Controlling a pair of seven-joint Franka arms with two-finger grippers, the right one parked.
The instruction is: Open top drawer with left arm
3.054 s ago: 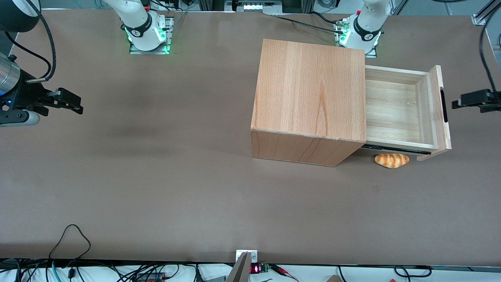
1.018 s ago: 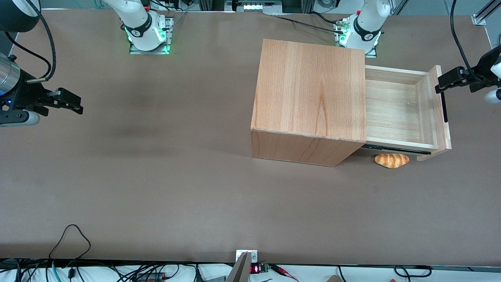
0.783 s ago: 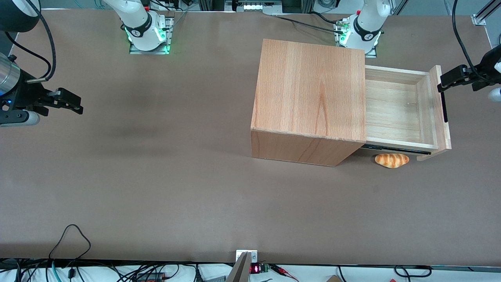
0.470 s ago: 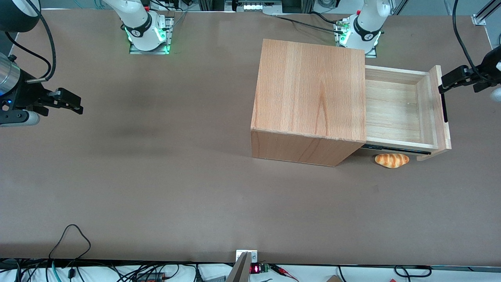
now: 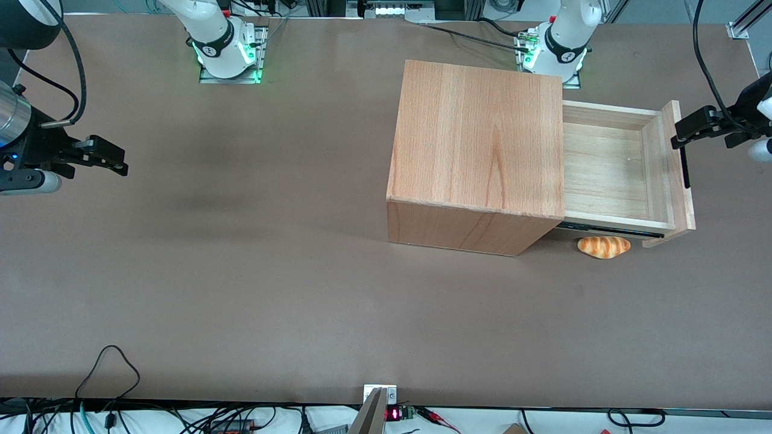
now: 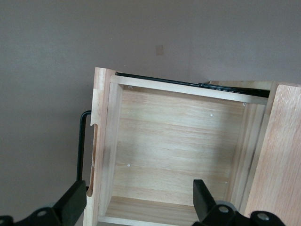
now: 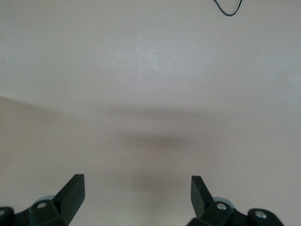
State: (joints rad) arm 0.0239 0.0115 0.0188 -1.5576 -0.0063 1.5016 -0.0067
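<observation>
- The top drawer [image 5: 621, 166] is seen pulled well out of the wooden cabinet [image 5: 479, 154], toward the working arm's end of the table [image 5: 241, 289].
- Nothing is seen lying in the drawer's tray; only bare light-wood boards and a few small screw heads are shown in the left wrist view [image 6: 174, 150].
- One cabinet, one open drawer and one bread roll [image 5: 604, 246] are counted on the table.
- The bread roll is found on the tabletop beside the cabinet, under the drawer's edge nearest the front camera, not in the drawer.
- The drawer's front panel [image 5: 678, 166] is turned away from the cabinet, toward the working arm's end of the table; its long side and the black bar handle [image 5: 685, 166] are run nearer-to-farther from the front camera.
- The drawer's direction of travel is laid along the length of the table.
- The left arm [image 5: 757, 105] is seen at the table's edge, with its gripper [image 5: 677, 136] held above the end of the front panel farther from the camera.
- The gripper's fingers [image 6: 75, 205] are spread wide and nothing is grasped; in the wrist view one finger is placed outside the front panel by the handle and the other over the tray.
</observation>
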